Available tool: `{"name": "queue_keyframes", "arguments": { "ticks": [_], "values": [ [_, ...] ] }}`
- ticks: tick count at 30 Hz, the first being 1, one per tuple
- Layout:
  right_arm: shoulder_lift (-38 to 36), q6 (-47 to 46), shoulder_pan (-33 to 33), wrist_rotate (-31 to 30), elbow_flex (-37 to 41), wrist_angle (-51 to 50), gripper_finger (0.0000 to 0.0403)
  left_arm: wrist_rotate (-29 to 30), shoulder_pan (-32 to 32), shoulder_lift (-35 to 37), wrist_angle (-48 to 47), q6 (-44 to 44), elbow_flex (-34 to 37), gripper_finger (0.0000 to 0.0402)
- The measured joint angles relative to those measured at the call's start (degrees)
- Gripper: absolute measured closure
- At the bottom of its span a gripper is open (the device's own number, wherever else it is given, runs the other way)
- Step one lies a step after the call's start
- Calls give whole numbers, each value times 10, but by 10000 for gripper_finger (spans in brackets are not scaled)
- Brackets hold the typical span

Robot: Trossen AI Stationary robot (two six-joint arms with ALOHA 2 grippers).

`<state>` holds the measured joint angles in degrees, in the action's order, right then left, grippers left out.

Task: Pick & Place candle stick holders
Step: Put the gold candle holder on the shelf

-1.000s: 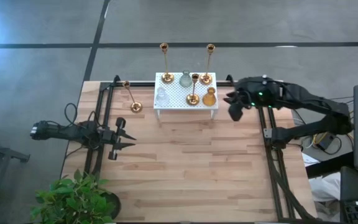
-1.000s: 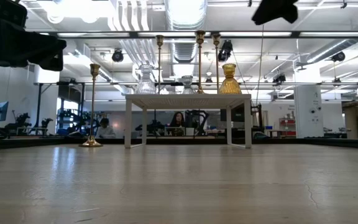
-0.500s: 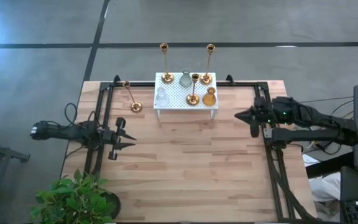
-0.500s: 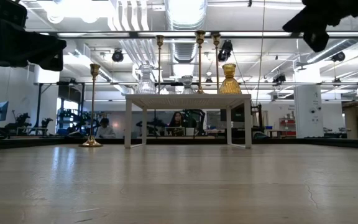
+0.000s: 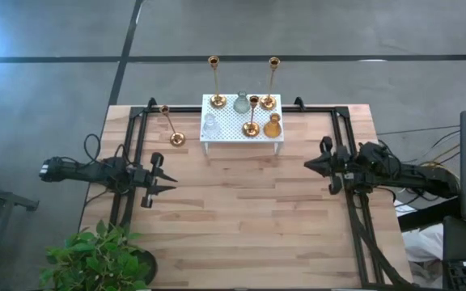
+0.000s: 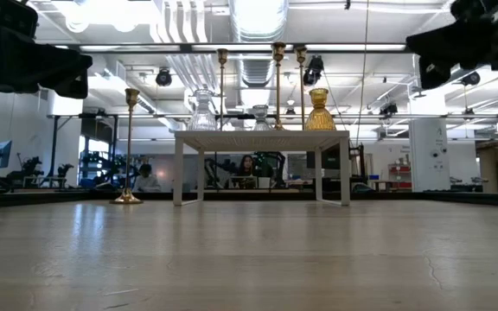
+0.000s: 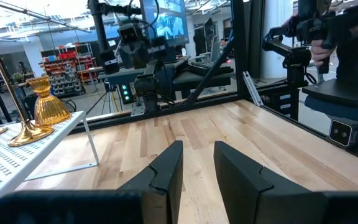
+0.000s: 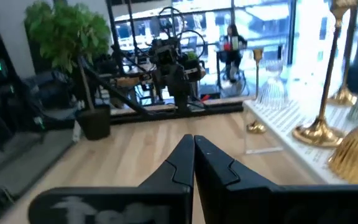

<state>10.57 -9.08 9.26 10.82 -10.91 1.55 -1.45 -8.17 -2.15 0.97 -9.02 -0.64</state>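
High view: overhead, straight down on the table (image 5: pixel 241 210); low view: tabletop level, facing the white rack (image 6: pixel 262 136); wrist views face each other across it.

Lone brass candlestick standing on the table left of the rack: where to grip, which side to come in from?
Grip the brass candlestick on its thin stem, about midway, probably with the left gripper, the nearer one. It stands upright and alone on the table; the white rack sits at its right, so come in level from the open front-left side.
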Motion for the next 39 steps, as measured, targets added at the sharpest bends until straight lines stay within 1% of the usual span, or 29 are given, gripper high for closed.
{"name": "queue_keyframes", "arguments": {
  "ticks": [2, 4, 7, 8, 16, 20, 27, 39],
  "values": [
    [-23, 40, 0, 2, 19, 8, 395, 0, 0, 0, 0, 0, 0, 305],
    [-50, 58, 0, -7, 32, 12, 395, 0, 0, 0, 0, 0, 0, 305],
    [-101, 63, 0, -40, 54, 10, 395, 0, 0, 0, 0, 0, 0, 305],
    [-105, 63, 0, -51, 61, 13, 395, 0, 0, 0, 0, 0, 0, 305],
    [-105, 72, 0, -85, 99, 75, 395, 0, 0, -1, 0, 0, 0, 305],
    [-94, 72, 0, -96, 100, 49, 394, 0, 0, -1, 0, 0, 0, 305],
    [-85, 72, 0, -96, 100, -19, 394, 0, 0, -1, 0, 0, 0, 305],
    [-85, 72, 0, -95, 100, -18, 394, 0, 0, -1, 0, 0, 0, 305]
  ]
}}
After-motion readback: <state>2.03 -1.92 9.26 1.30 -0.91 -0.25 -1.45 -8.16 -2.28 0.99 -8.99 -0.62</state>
